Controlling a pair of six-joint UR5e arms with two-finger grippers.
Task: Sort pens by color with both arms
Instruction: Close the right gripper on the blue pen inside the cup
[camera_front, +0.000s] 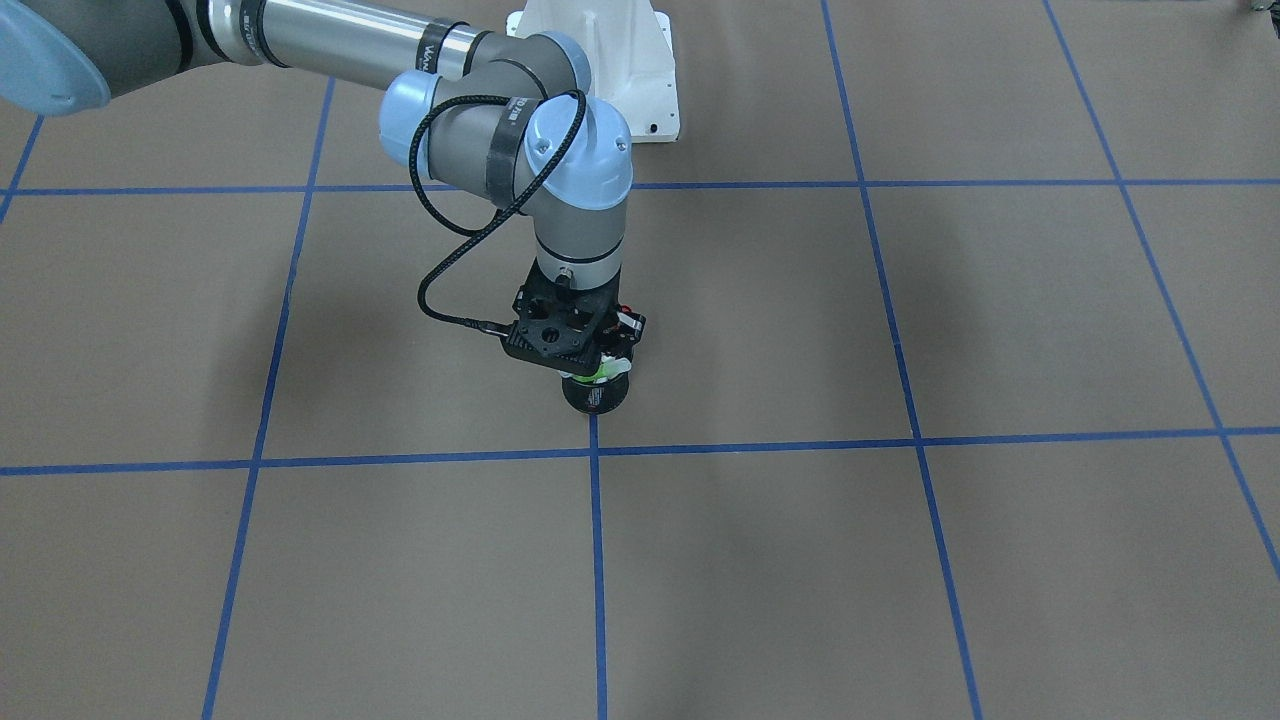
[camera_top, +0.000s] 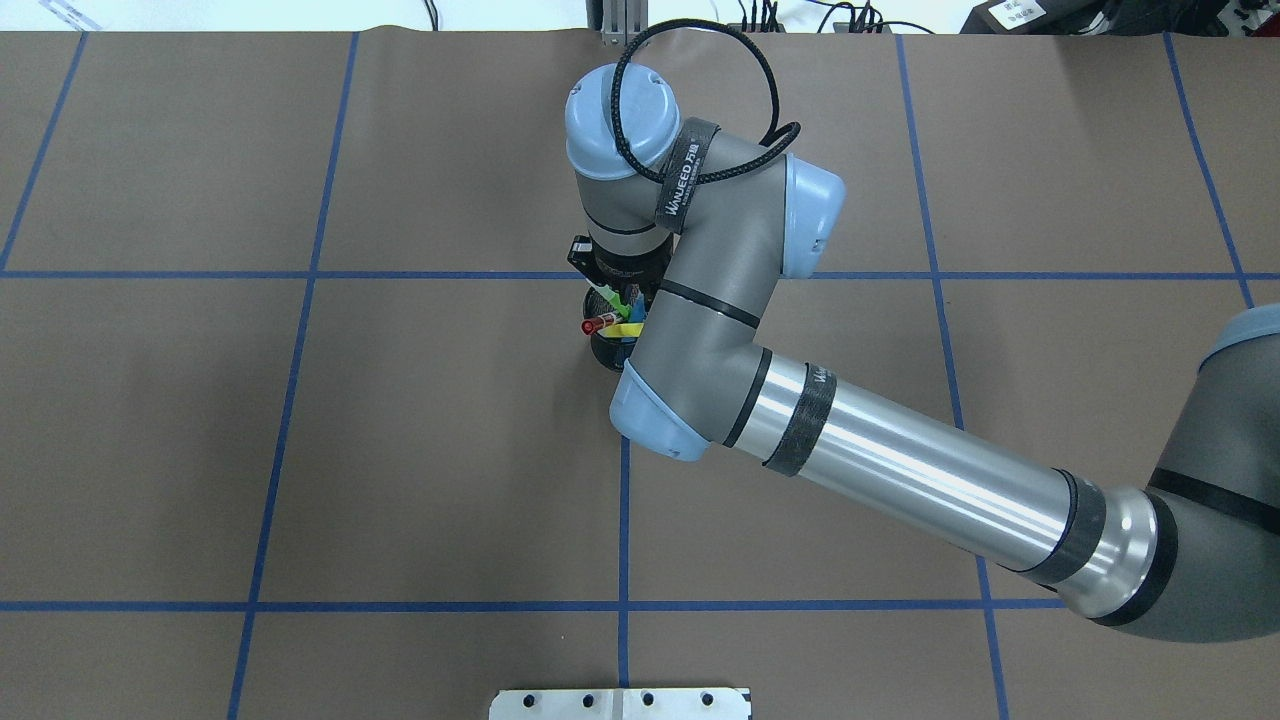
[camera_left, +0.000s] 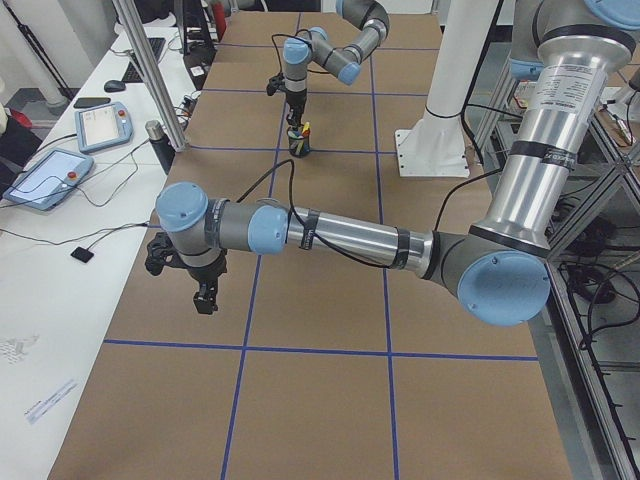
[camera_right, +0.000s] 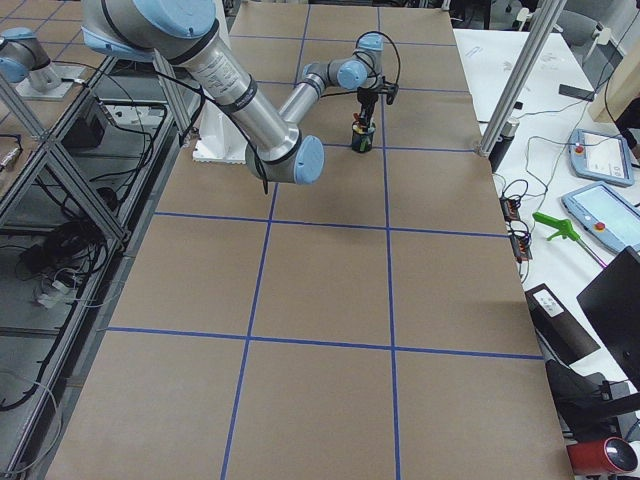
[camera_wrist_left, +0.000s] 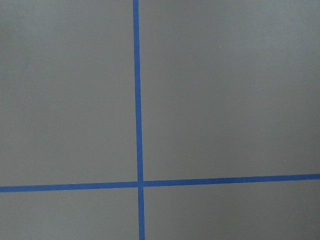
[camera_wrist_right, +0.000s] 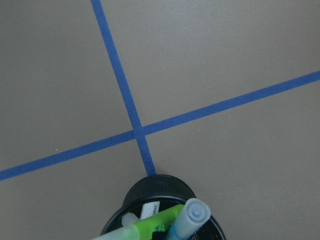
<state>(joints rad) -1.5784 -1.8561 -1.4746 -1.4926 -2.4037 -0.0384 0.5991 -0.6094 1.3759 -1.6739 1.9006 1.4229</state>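
The right arm (camera_top: 880, 460) reaches across the brown surface (camera_front: 900, 560) to its middle, wrist turned straight down. Its gripper (camera_left: 293, 112) hangs directly over a black mesh cup (camera_front: 594, 396). The camera mount and wrist hide the partly closed jaws, so I cannot tell whether they touch a pen.

All four pens stand in that cup, leaning outward:
- The lime green pen (camera_wrist_right: 150, 223) and the blue pen (camera_wrist_right: 189, 218) cross near the rim in the right wrist view.
- The red-capped pen (camera_top: 593, 325) tilts toward the overhead view's left.
- The yellow pen (camera_top: 626, 330) lies against it.

The cup sits just beside a crossing of the blue tape lines (camera_wrist_right: 136, 132), and one line runs up to its base.

The left arm (camera_left: 340, 235) stretches high over the surface, well apart from the cup. Its gripper (camera_left: 204, 297) points down above bare paper. It shows only in the side view, so I cannot tell the state of its jaws. Its wrist camera sees only paper and a tape crossing.
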